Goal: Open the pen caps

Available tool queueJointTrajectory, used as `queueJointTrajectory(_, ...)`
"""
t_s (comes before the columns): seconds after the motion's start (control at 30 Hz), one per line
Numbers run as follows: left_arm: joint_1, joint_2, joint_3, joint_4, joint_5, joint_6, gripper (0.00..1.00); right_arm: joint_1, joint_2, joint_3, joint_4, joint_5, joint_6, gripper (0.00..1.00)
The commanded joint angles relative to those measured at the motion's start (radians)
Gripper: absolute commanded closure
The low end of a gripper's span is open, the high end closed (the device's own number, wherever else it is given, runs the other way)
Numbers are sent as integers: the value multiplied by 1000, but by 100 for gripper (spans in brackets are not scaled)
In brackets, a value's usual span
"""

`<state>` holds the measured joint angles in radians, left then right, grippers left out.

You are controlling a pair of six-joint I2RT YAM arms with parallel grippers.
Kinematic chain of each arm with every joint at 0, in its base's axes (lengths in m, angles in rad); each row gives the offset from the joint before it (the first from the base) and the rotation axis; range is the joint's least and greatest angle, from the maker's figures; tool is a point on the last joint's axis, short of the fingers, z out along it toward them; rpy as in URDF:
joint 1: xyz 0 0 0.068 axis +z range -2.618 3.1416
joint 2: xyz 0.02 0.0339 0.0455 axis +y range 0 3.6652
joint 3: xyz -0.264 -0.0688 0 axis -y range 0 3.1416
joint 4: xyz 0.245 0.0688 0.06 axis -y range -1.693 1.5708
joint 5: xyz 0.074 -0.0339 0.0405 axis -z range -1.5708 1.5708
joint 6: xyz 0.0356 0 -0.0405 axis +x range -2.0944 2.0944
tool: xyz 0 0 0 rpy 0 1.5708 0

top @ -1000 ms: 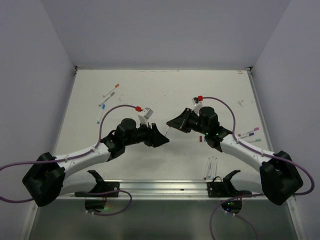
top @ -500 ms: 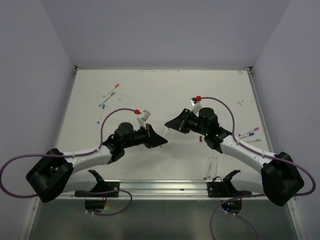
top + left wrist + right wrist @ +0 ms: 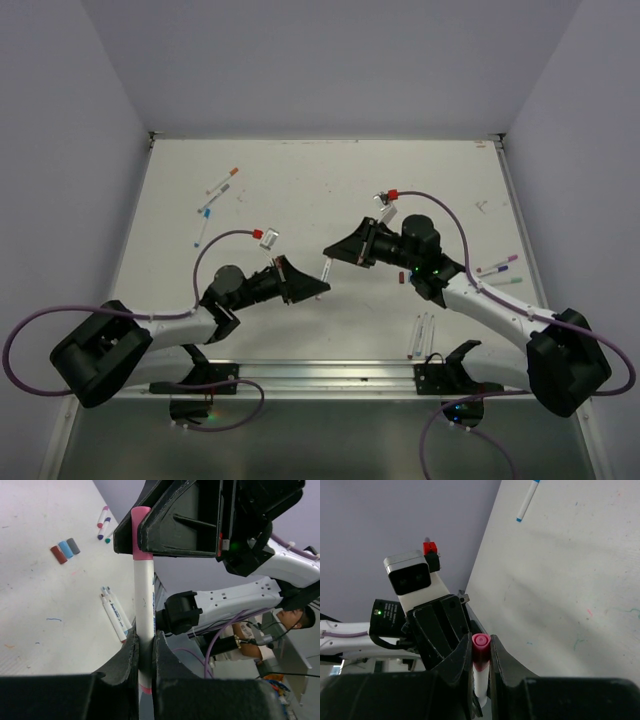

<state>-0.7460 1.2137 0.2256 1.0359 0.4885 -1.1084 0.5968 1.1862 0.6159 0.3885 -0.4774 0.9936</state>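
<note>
A white-barrelled pen (image 3: 145, 595) with a pink cap (image 3: 141, 532) spans the gap between my two grippers above the table's middle (image 3: 325, 270). My left gripper (image 3: 146, 641) is shut on the white barrel. The right gripper (image 3: 481, 649) is shut on the pink cap (image 3: 481, 647), which still sits on the barrel. In the top view the left gripper (image 3: 309, 287) and right gripper (image 3: 337, 251) nearly touch. Three loose caps, red, blue and grey (image 3: 65, 550), lie on the table.
Three uncapped pens (image 3: 420, 335) lie near the front right. Capped pens (image 3: 500, 267) lie at the right edge, and others (image 3: 222, 183) with a blue one (image 3: 208, 206) at the back left. Walls close in the white table (image 3: 300, 180) on three sides.
The left gripper has shut on the pen's barrel, having been open a second ago. The left arm rose slightly and its gripper turned; the right gripper edged left with the cap.
</note>
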Motion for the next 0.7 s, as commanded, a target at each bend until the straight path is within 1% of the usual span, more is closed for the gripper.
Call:
queueJointTrajectory(0.0, -29, -5, -58, 316, 245, -77, 100, -78, 9, 45, 118, 155, -6, 100)
queueJointTrajectory(0.03, -30, 7, -71, 358, 246, -112, 100, -90, 7, 44, 128, 155, 8, 100)
queueJointTrajectory(0.1, -30, 14, -100, 438, 246, -137, 100, -100, 15, 36, 170, 154, 26, 100)
queueJointTrajectory(0.13, -30, 12, -104, 452, 246, -151, 100, -112, 18, 35, 180, 152, 39, 100)
queueJointTrajectory(0.23, -30, -6, -121, 463, 248, -153, 100, -123, 21, 30, 208, 166, 59, 100)
queueJointTrajectory(0.33, -30, -34, -131, 454, 251, -145, 100, -137, 27, 19, 266, 171, 83, 100)
queueJointTrajectory(0.4, -30, -46, -137, 461, 252, -151, 100, -141, 38, 4, 334, 174, 100, 100)
queueJointTrajectory(0.47, -30, -66, -138, 475, 257, -154, 100, -144, 49, 1, 351, 193, 100, 100)
queueJointTrajectory(0.53, -32, -95, -135, 455, 259, -145, 100, -147, 53, -8, 354, 209, 102, 100)
queueJointTrajectory(0.67, -32, -166, -118, 290, 256, -78, 100, -161, 56, -19, 352, 232, 103, 100)
